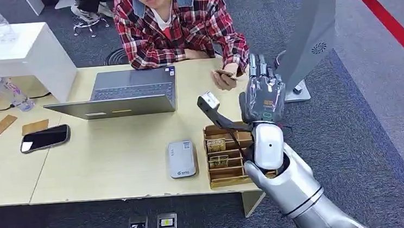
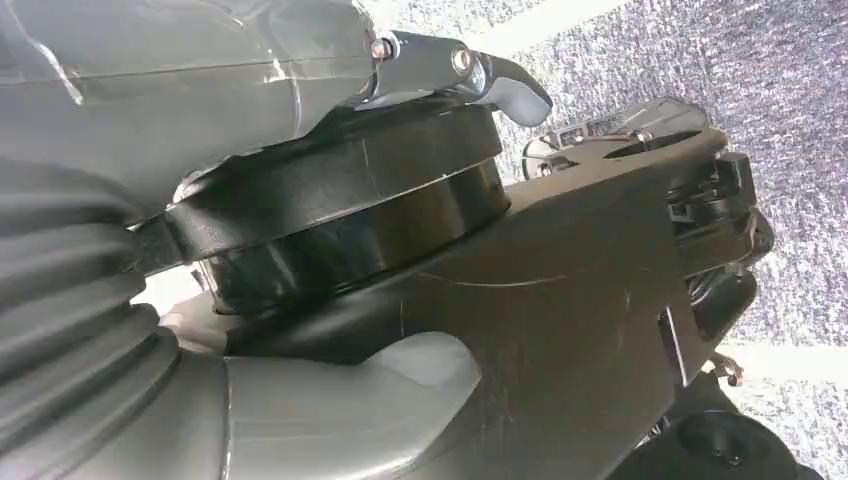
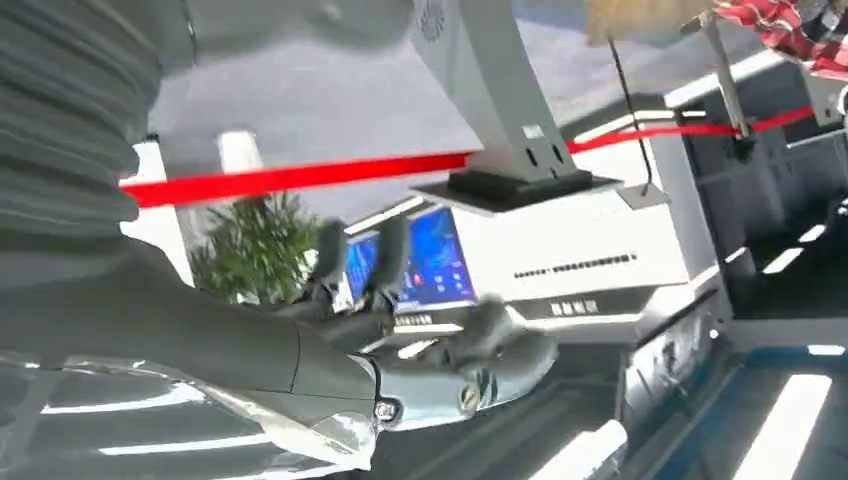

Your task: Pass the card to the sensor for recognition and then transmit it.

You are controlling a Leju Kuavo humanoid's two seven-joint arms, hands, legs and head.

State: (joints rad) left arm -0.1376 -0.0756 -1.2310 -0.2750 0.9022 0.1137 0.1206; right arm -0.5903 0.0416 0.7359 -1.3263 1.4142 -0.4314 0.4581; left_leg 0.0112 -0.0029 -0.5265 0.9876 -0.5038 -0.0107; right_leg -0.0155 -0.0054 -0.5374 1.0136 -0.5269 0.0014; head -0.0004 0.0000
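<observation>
My right hand (image 1: 263, 91) is raised above the table's right end with its fingers stretched upward and nothing in it. The right wrist view shows the same hand (image 3: 400, 330) with straight fingers (image 3: 362, 262) and an empty palm. A person's hand (image 1: 224, 78) just beyond it holds a small dark flat thing that may be the card. The grey-white card sensor (image 1: 182, 158) lies near the table's front edge. To its right stands a wooden slotted box (image 1: 227, 173) with cards (image 1: 216, 144) in it. My left hand (image 2: 180, 110) is seen from very close, its finger pose unclear.
An open laptop (image 1: 127, 92) stands in front of the seated person. A black phone (image 1: 45, 138) and a water bottle (image 1: 10, 92) are on the table's left part. A grey kiosk stand (image 1: 313, 29) rises at the right. Small devices (image 1: 166, 224) lie on the floor.
</observation>
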